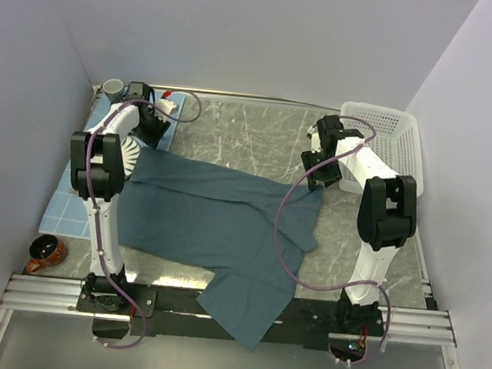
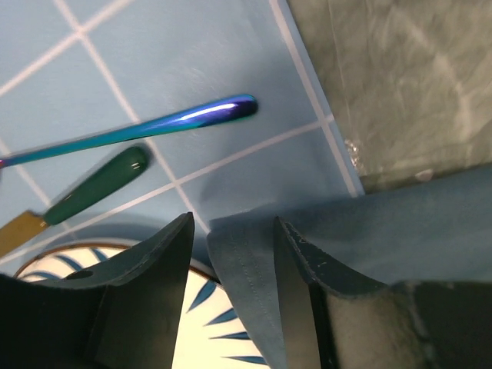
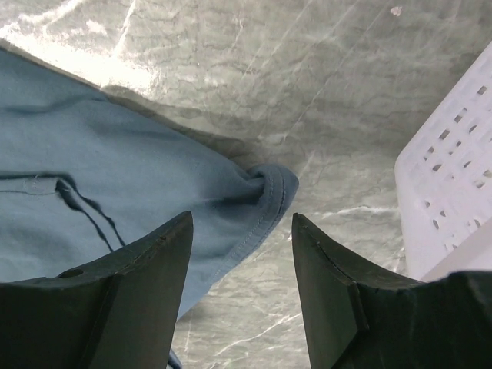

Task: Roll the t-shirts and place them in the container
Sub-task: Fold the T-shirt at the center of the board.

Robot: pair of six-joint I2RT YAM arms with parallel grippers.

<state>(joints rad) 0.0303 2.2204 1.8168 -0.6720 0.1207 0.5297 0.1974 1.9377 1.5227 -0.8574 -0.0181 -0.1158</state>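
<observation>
While jaws gape, t-shirt (image 1: 217, 212) corners lie between.

Reads as soft, matt knit cloth on the t-shirt (image 1: 217, 212), with a fine stitched hem and gentle creases. Shines faintly on the table (image 1: 250, 137): smooth, marbled grey-green, stone-like. Looks like white perforated plastic on the basket (image 1: 390, 137), slightly glossy. Lies smooth and matt on the blue gridded placemat (image 2: 192, 54). Gleams as polished iridescent metal on the blue utensil handle (image 2: 169, 119), glossy too on the green handle (image 2: 100, 184). Shows glazed ceramic on the striped plate (image 2: 204, 330). Appears as dark, matt, faintly grainy plastic on the left gripper (image 2: 234, 231) and the right gripper (image 3: 242, 223).
</observation>
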